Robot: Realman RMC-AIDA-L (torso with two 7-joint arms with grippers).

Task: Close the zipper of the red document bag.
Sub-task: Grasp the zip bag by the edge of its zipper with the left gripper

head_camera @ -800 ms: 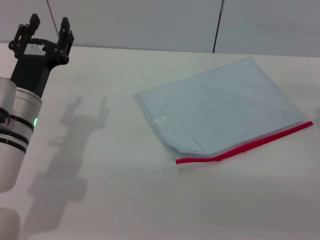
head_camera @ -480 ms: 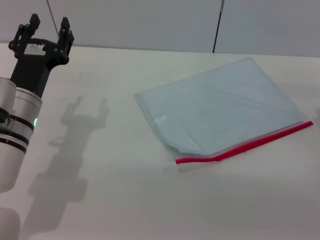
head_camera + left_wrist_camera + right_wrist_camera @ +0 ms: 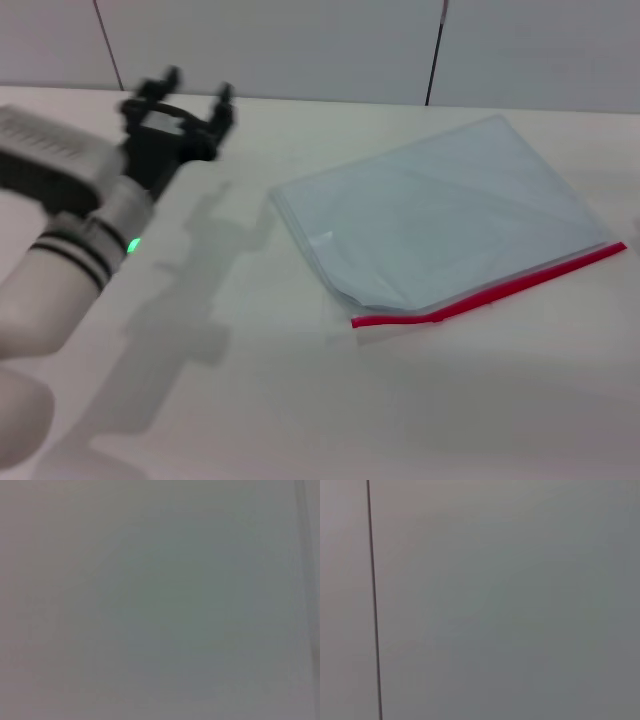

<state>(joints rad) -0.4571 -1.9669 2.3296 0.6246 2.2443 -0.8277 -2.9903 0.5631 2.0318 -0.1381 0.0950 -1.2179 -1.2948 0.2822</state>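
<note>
document bag (image 3: 440, 215) on table (image 3: 300, 400), right side

1. We take this for a lab or robot test room rather than a home: the wide, pale off-white matte tabletop (image 3: 300, 400) fills most of the head view and carries no household clutter.
2. Across the top of the frame we see a plain light-grey panelled wall (image 3: 300, 45), split by thin dark vertical seams (image 3: 434, 50).
3. At the left of the frame a white-and-black robot arm (image 3: 70, 250) with a small green indicator light (image 3: 132, 244) reaches over the table.
</note>
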